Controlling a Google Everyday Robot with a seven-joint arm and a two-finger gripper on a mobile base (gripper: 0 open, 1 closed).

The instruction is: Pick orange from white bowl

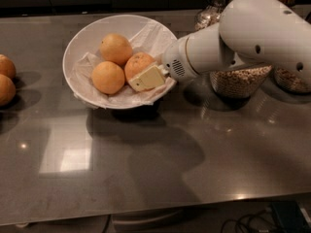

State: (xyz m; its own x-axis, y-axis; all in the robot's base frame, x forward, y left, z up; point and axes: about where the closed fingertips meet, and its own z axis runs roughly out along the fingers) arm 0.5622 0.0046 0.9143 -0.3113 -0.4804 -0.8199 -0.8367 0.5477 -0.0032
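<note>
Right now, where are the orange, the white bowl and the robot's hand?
orange (138, 64): camera view, middle of its skin.
white bowl (80, 40): camera view, bare left inner wall.
hand (145, 78): camera view, pale end, beside the orange, over the bowl.
</note>
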